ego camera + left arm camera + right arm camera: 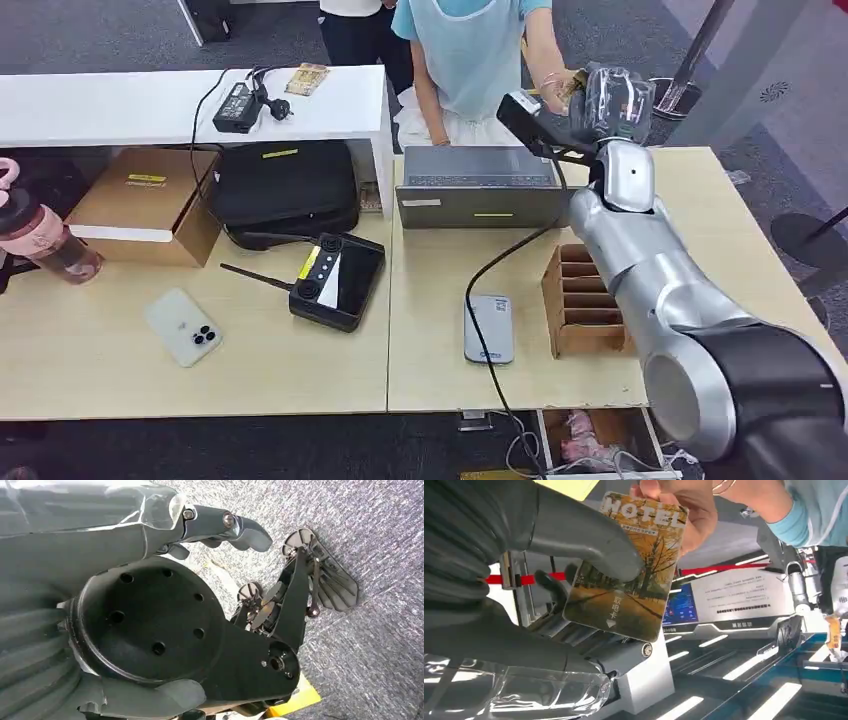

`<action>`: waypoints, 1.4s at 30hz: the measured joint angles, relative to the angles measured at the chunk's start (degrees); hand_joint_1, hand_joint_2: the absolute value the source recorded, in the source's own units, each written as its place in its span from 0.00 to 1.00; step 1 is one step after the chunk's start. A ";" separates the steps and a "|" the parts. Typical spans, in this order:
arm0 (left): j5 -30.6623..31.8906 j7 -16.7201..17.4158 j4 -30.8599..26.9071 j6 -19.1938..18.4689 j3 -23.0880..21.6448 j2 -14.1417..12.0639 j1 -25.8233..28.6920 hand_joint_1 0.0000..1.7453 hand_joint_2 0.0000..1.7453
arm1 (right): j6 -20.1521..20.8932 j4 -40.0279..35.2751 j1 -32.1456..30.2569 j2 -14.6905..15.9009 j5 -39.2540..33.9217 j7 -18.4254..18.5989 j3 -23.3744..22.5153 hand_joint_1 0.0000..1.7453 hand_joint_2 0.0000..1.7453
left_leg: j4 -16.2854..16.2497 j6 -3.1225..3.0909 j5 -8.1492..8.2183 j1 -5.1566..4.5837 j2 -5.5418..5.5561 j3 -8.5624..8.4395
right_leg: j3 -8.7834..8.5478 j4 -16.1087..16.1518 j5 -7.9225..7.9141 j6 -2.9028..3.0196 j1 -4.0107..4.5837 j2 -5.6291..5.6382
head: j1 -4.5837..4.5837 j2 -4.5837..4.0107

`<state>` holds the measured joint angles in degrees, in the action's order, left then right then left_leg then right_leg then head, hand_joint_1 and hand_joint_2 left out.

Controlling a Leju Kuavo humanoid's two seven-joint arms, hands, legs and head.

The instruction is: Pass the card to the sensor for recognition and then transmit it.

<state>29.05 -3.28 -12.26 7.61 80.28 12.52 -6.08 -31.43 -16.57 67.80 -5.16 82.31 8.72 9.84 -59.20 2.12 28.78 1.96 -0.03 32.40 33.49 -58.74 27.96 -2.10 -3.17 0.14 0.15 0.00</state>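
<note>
The head view looks forward and down from high over the bench (300, 370); the left wrist view sits close behind the left hand (150, 630), facing carpet; the right wrist view, tight on the right hand (549, 580), shares the card (629, 575) and the person's hand (684, 505) with the head view.

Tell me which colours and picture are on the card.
The card is golden orange, picturing autumn trees, with pale HOTEL lettering; the right wrist view shows it best.
</note>
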 joint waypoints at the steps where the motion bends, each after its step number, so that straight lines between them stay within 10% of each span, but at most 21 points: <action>1: -0.04 0.00 0.00 0.00 0.00 0.00 0.00 0.00 1.00 | 0.00 0.00 -0.01 0.00 0.04 0.00 0.00 1.00 1.00 | 0.00 0.00 0.00 0.00 0.00 0.00 | 0.00 0.00 0.00 0.00 0.00 0.00 | 0.00 0.00; 20: 0.13 0.20 0.00 -0.55 0.00 -0.04 0.01 0.00 1.00 | -7.98 -1.85 0.32 1.05 1.97 -3.89 -2.84 1.00 1.00 | 0.00 0.00 0.00 0.01 0.00 0.00 | 0.00 0.00 0.00 0.00 0.01 0.01 | 0.00 0.00; 42: -2.73 -0.22 0.00 1.38 0.00 0.26 0.02 0.00 1.00 | -1.18 -11.07 5.04 8.68 0.61 -10.28 -7.58 1.00 1.00 | -0.02 0.00 0.00 0.00 0.04 0.00 | 0.00 0.01 -0.01 0.00 0.01 -0.03 | 0.00 0.00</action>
<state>26.32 -3.50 -12.26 8.98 80.28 12.79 -6.06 -32.61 -27.64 72.84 3.52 82.92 -1.56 2.25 -59.22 2.12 28.77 1.96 0.00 32.40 33.49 -58.73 27.95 -2.10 -3.16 0.11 0.15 0.00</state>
